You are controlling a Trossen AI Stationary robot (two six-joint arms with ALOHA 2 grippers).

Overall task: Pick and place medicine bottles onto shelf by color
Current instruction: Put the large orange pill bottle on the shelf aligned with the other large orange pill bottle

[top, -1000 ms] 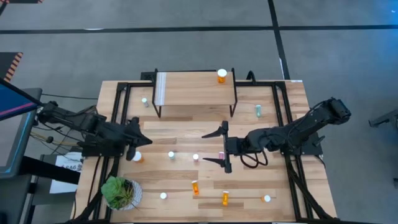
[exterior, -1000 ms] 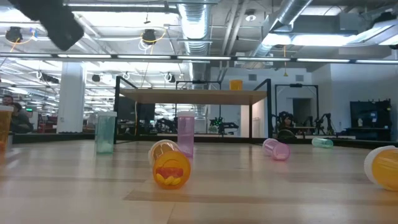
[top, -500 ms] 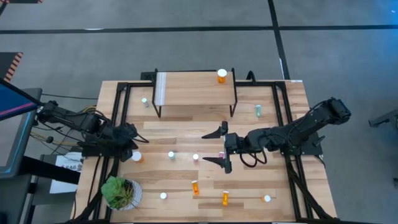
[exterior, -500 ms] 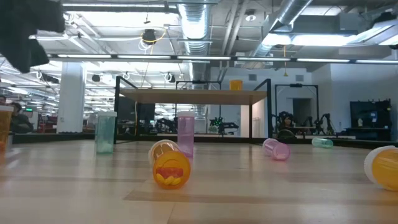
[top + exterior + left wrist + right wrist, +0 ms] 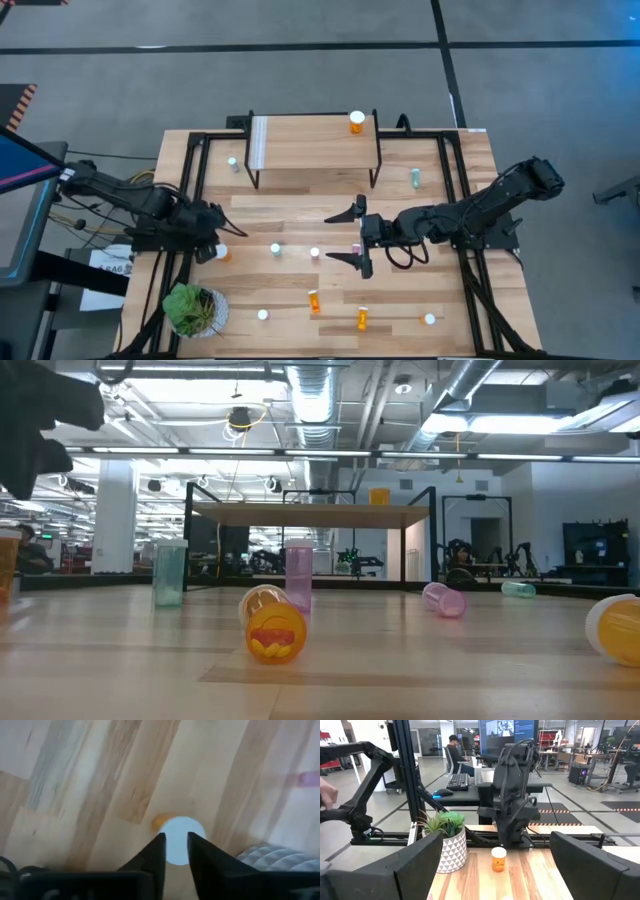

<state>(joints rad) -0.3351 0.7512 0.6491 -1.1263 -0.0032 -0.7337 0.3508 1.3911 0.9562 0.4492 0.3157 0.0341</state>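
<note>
Left gripper [image 5: 176, 851] hangs, fingers narrow, above an orange bottle [image 5: 177, 839] (right gripper [image 5: 357, 237] spread wide mid-table).

overhead, table-level, two wrist views

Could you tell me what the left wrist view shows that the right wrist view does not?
Only the left wrist view shows the white cap from straight above, framed by the left gripper. Only the right wrist view shows the plant's leaves, the wide-open right gripper and a seated person. Both show the same upright orange bottle.
</note>
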